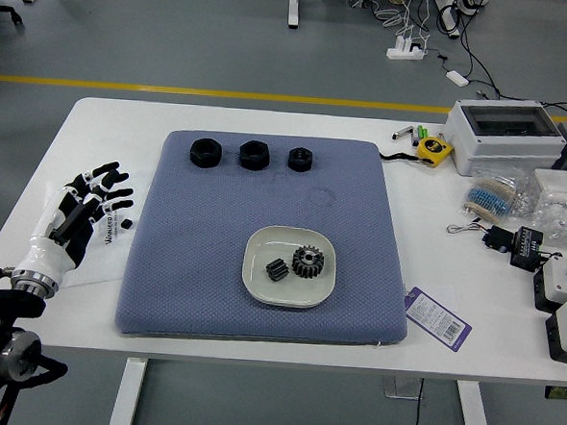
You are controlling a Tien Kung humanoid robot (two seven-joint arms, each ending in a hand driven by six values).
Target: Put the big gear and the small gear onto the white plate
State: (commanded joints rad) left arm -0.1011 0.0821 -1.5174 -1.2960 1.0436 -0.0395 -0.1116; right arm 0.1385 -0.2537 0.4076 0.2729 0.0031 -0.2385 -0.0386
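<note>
Plainly, in the frame's lower middle, the white plate (pixel 287 296) holds both gears: the big gear (pixel 307 261) at right, toothed end facing up, the small gear (pixel 277 269) at left, its long axis too small to tell. At frame left, the left hand (pixel 75 216) is open, fingers spread toward the upper right

I find both gears on the plate (pixel 253 280) at mid-frame, the big gear (pixel 307 262) right of the small gear (pixel 277 270).
</note>
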